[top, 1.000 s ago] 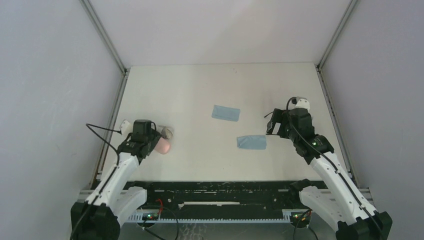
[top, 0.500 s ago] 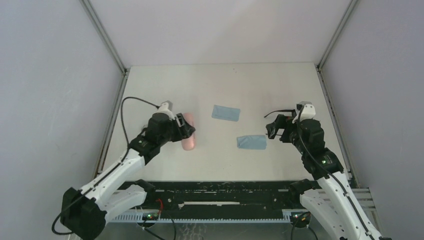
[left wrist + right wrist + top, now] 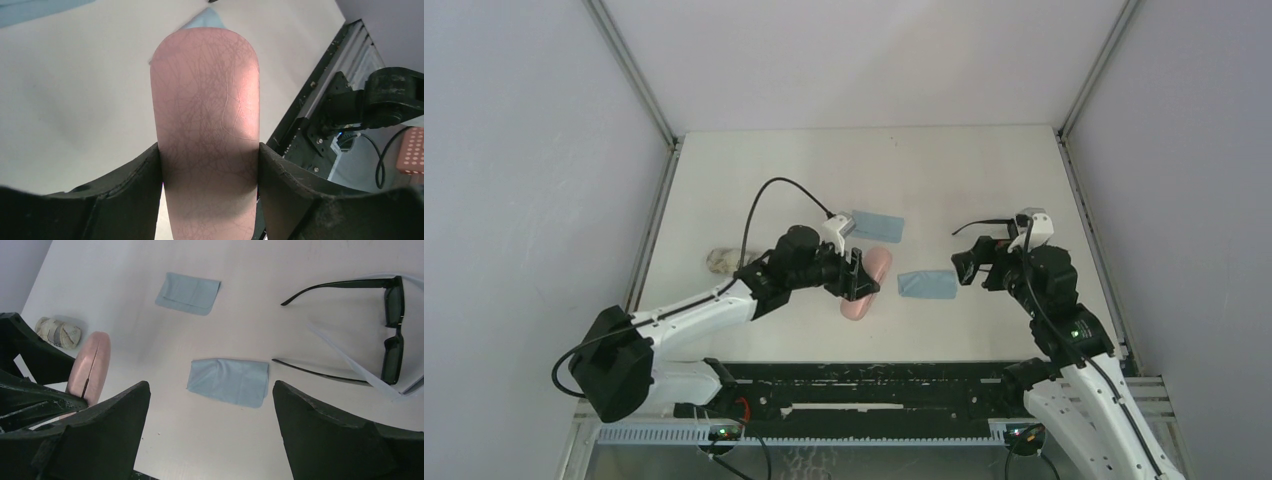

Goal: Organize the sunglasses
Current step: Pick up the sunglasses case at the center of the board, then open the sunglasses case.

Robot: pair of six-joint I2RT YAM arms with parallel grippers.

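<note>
Case (image 3: 880, 262) aloft in left pincer (image 3: 208, 150), sunglasses (image 3: 391, 360) loose on bench (image 3: 754, 180)
Jaws part-open, clamped across the pink case's middle, apparently clear of the bench near centre; probably brought close so the glasses can go in. The right pincer (image 3: 210, 390) gapes wide, holding nothing, hovering over a folded cloth (image 3: 227, 381). Sunglasses lie just beside that cloth on the right side, temples spread toward it; those arms likely need folding before casing
</note>
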